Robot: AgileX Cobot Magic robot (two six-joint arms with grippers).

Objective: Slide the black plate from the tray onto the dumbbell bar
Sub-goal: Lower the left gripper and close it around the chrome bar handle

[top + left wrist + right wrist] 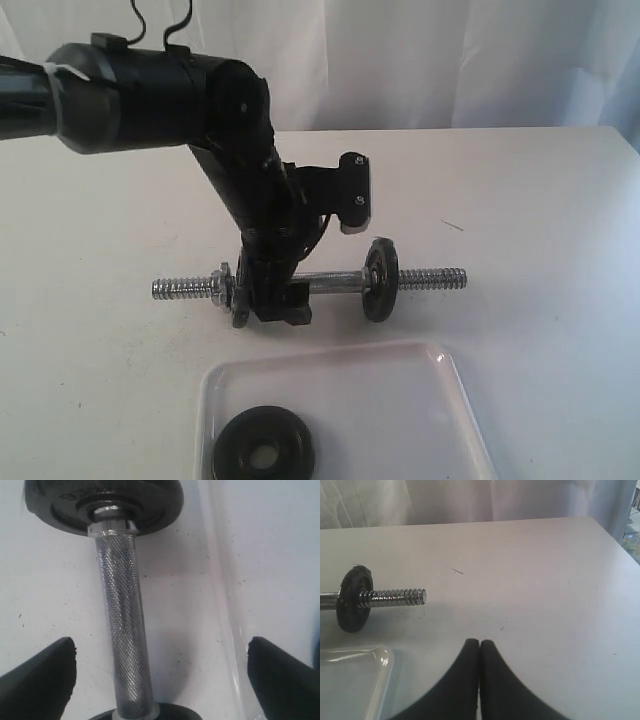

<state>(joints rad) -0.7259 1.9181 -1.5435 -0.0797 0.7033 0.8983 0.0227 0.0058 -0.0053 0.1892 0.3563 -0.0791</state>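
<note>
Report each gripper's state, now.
Left gripper: open, above the dumbbell bar, gripping nothing.
Right gripper: shut, empty.

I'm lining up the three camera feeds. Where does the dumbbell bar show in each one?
Exterior: the dumbbell bar lies level across the middle, beyond the tray.
Left wrist: it fills the centre, tray rim alongside.
Right wrist: only one threaded end shows, near the tray's corner.
Shared landmark: the tray.

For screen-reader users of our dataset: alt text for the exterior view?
An open end effector hovers above a chrome dumbbell bar on a white table, a black disc near its right end. A black plate lies in the tray.
</note>
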